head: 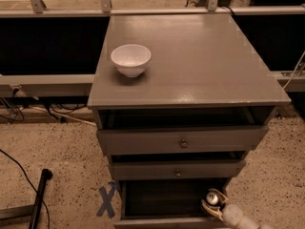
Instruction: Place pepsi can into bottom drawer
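Observation:
The bottom drawer (162, 199) is pulled open at the foot of the grey cabinet, its dark inside showing. The pepsi can (213, 197) shows only its silver top, at the drawer's right side, standing upright. My gripper (211, 206) reaches in from the bottom right corner, its pale fingers (208, 208) around the can's top. The can's blue body is hidden.
A white bowl (130, 59) stands on the cabinet top (200, 66) at the left. The two upper drawers (183, 140) with round knobs are slightly open. A blue X (106, 200) is taped on the floor at the left, near a black pole (38, 197).

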Controlling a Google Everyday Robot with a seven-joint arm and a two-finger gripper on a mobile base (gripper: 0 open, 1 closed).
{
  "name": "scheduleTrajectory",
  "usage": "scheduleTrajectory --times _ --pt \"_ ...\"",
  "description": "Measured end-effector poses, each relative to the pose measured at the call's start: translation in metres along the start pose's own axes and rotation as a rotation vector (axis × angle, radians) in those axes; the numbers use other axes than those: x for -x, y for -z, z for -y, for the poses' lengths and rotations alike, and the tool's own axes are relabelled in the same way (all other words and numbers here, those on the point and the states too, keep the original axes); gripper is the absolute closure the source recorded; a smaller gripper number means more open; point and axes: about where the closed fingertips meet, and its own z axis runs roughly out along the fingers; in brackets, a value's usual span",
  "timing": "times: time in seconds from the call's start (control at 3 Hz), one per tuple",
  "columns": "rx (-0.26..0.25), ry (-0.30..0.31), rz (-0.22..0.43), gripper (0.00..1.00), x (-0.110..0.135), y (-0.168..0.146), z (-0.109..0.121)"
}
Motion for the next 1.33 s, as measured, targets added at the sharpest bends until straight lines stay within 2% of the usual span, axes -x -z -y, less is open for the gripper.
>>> scheduleTrajectory --times 0.67,1.0,1.33 --pt "0.006 -0.002 0.004 0.07 0.0007 -0.0044 -0.002" --pt "0.008 -0.003 0.006 0.0 0.001 -0.0059 -0.0026" --pt "0.008 -0.003 0.006 0.0 0.001 -0.0059 -0.0026"
